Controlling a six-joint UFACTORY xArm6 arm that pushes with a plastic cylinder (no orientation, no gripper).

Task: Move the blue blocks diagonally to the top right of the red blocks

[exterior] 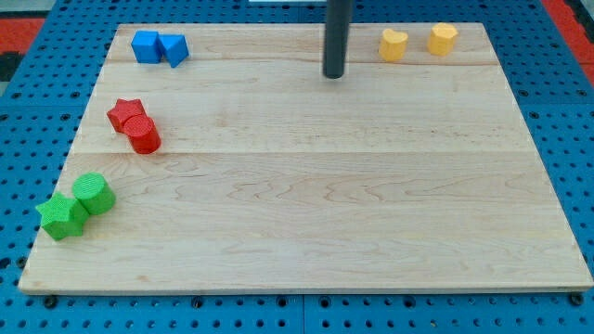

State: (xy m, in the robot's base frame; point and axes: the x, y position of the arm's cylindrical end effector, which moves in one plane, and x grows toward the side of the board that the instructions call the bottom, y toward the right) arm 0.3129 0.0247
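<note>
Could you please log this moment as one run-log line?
my tip: top centre, touching nothing | blue blocks: top left, above red blocks | status: push not begun

Light falls bright and even over the wooden board (371, 186), with a pale sheen toward its top edge and no hard glare. Shadows are faint and short: my tip (334, 76) throws almost none on the wood, and the red cylinder (144, 136) and green cylinder (94, 194) near the left edge show only thin dark rims at their bases. Focus is a little soft overall, so the wood grain reads smoothly and block edges look slightly fuzzy. The board's left and right edges lean inward toward the top, without visible bending.
</note>
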